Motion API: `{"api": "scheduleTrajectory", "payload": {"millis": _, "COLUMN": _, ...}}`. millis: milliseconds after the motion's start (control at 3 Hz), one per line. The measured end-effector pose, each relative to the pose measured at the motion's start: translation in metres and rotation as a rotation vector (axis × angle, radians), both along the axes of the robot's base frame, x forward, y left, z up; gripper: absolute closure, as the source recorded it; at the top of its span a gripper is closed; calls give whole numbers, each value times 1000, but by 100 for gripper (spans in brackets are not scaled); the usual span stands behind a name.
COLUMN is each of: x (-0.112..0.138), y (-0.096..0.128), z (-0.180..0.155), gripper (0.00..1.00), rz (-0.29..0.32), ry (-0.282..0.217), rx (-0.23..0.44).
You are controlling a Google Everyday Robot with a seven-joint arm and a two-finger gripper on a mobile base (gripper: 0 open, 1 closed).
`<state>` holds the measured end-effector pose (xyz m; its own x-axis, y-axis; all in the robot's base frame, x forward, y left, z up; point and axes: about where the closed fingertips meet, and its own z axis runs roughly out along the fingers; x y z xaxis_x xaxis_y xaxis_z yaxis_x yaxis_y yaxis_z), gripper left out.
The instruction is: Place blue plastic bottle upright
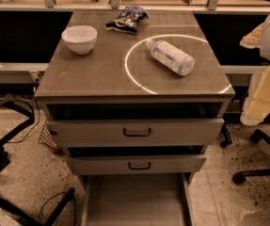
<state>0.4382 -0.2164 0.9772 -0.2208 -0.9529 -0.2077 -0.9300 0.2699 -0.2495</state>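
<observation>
The blue plastic bottle point(170, 57) lies on its side on the right half of the grey cabinet top point(92, 76). It is clear, with a pale label printed in blue, and its white cap point(149, 43) points to the back left. A bright ring of light on the top runs around it. Cream and white parts of my arm point(266, 79) show at the right edge, beside the cabinet and apart from the bottle. My gripper is among them.
A round white bowl point(79, 38) stands at the back left of the top. A dark blue snack bag point(126, 19) lies at the back middle. Below, three drawers point(137, 132) stand open, the lowest furthest. Office chairs stand at left point(3, 126) and right point(266, 168).
</observation>
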Motion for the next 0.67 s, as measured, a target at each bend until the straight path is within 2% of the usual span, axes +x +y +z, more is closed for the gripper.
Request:
{"api": "scheduleTrajectory", "payload": {"millis": 333, "x": 0, "y": 0, "z": 0, "gripper": 0, "rz": 0, "ry": 0, "rx": 0}}
{"api": "scheduleTrajectory", "payload": {"millis": 667, "x": 17, "y": -1, "z": 3, "gripper": 0, "rz": -38, "ry": 2, "rx": 27}}
